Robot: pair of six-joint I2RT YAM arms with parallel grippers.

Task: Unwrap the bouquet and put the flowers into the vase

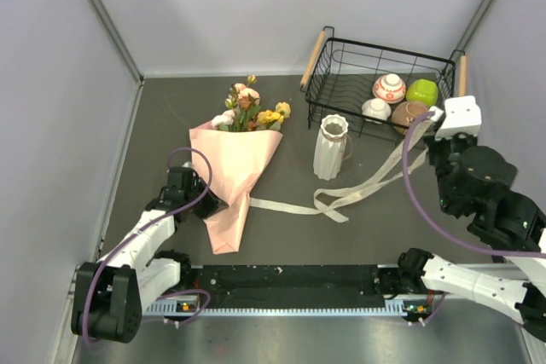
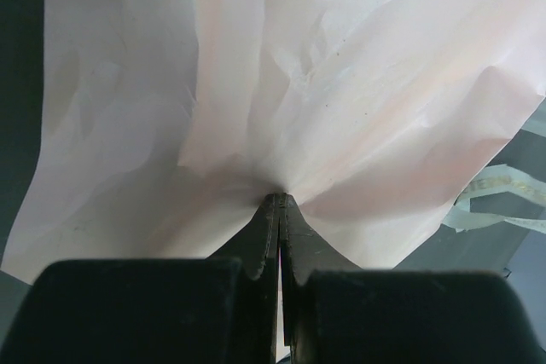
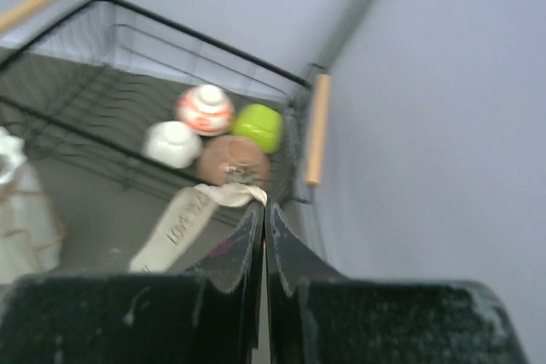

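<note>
Top external view: the bouquet (image 1: 243, 155) lies on the worktop (image 1: 166, 130) left of the vase (image 1: 331, 149). The left hand (image 2: 277, 204) is clamped on its paper (image 2: 256, 83), the right hand (image 3: 261, 209) on the ribbon (image 1: 375, 172); I'd draw the ribbon clear slowly, paper pinned.

Your left arm (image 1: 141, 236) lies low and reaches forward from its base, elbow near the table. The left gripper (image 2: 277, 204) has its two fingers pressed together, with a fold of the paper sheet (image 2: 324, 83) pinched between the tips. Your right arm (image 1: 478, 185) is folded upward and stands high, with the wrist turned toward the far right corner. The right gripper (image 3: 260, 209) is closed too, and the end of the ribbon (image 3: 183, 228) is caught at its fingertips.
</note>
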